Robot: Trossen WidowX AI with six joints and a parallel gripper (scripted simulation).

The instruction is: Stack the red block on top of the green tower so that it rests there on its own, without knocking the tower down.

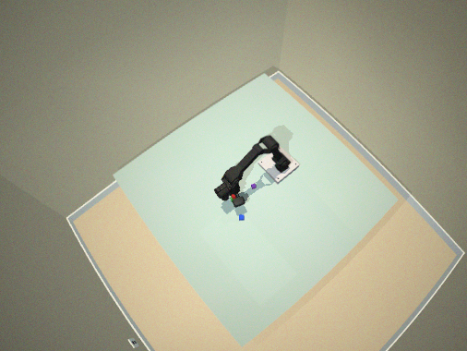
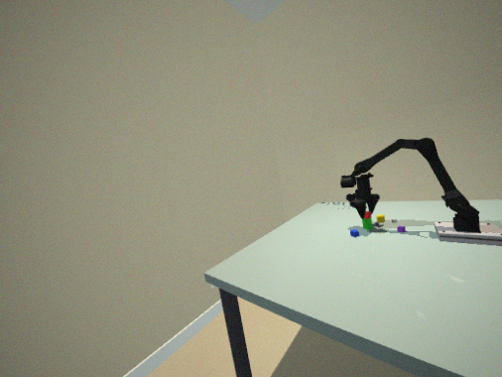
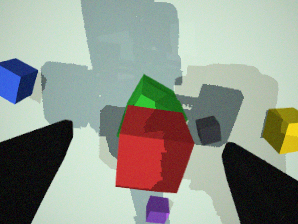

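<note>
The red block (image 1: 233,197) (image 2: 367,214) (image 3: 140,160) sits on top of the green tower (image 2: 367,224) (image 3: 157,95), which stands upright on the table. In the wrist view the red block covers most of the tower, and a green part shows beyond its far edge. My gripper (image 2: 367,214) (image 3: 150,139) points down over the tower and is open. Its fingers stand wide apart on either side of the red block, with gaps between them and the block in the wrist view. In the top view the fingers are mostly hidden by the arm.
A blue block (image 1: 241,217) (image 2: 354,233) (image 3: 15,81) lies to one side of the tower, a yellow block (image 2: 380,218) (image 3: 282,131) to the other. A small dark block (image 3: 208,130) lies near the tower. A purple block (image 1: 254,186) (image 2: 401,229) (image 3: 158,209) lies towards the arm's base.
</note>
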